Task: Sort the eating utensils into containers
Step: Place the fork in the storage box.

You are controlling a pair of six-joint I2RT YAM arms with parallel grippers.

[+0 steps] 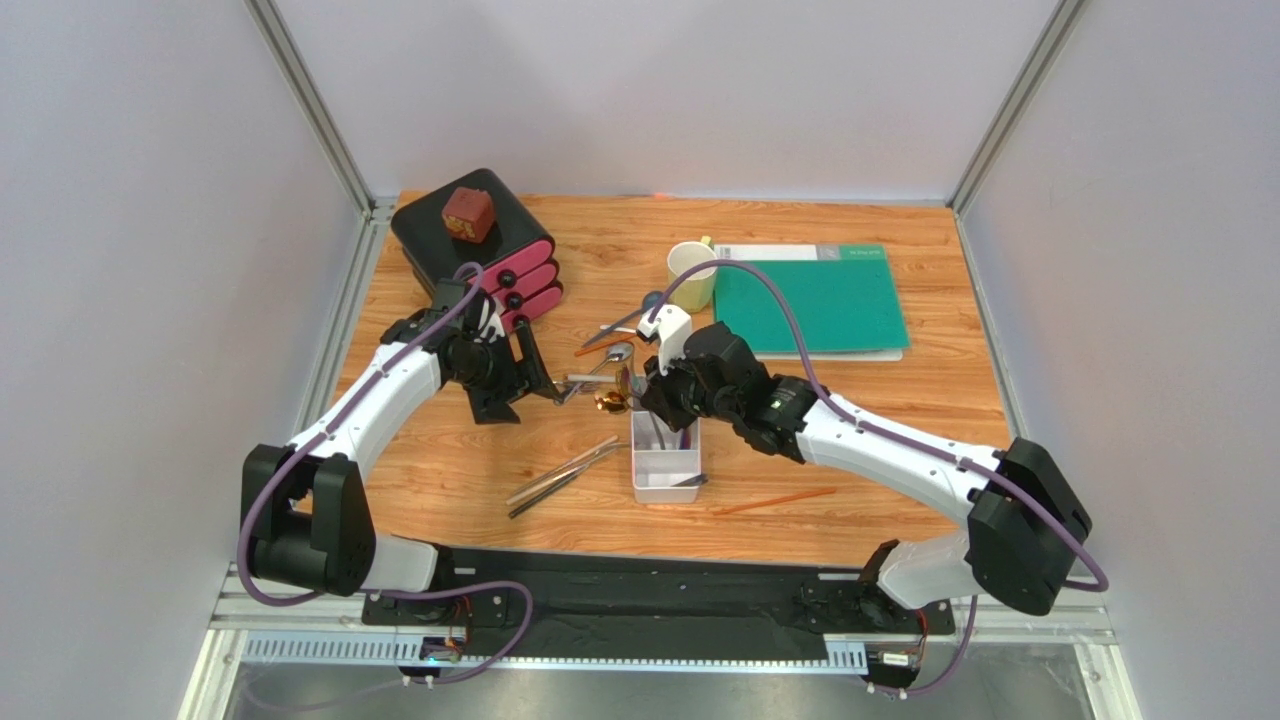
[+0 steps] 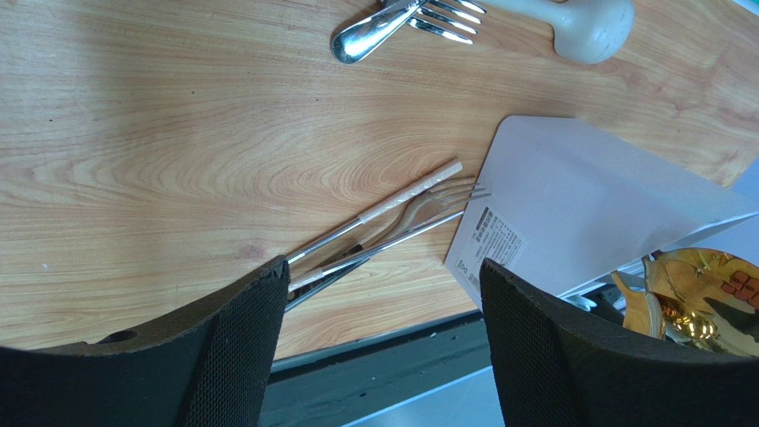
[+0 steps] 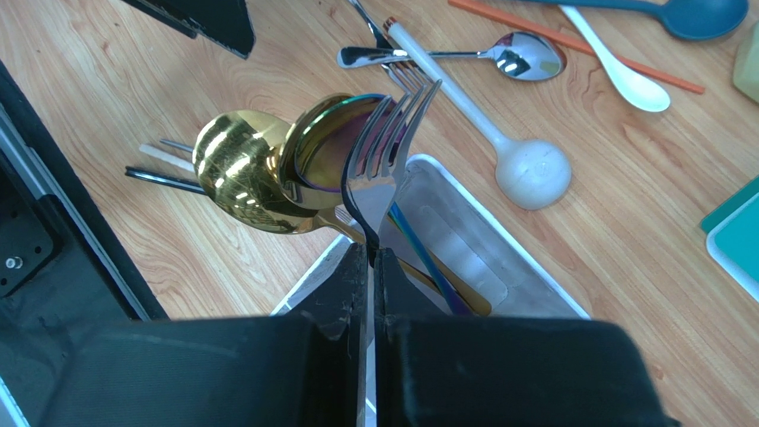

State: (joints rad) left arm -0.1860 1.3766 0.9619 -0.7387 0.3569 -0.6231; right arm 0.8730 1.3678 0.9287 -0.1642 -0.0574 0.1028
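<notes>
Right gripper (image 3: 370, 253), jaws clamped shut on a dark fork (image 3: 383, 165), over the white tray (image 3: 472, 245) near the middle of the desk (image 1: 451, 465). Left gripper (image 2: 383, 267), jaws wide and empty, above silver chopsticks (image 2: 410, 193).

One white tray (image 1: 666, 485), one cup (image 1: 691, 275), one green folder (image 1: 812, 305), one black box (image 1: 428, 236) with three pink drawers (image 1: 519, 285). Six spoons (image 3: 236, 169) showing: two gold, iridescent (image 3: 325, 147), silver (image 3: 526, 55), blue (image 3: 704, 13), white (image 3: 628, 80). Three forks (image 3: 387, 151), two silver chopsticks (image 2: 392, 209), two orange sticks (image 1: 774, 500) — plus one white round-headed utensil (image 3: 533, 169).
</notes>
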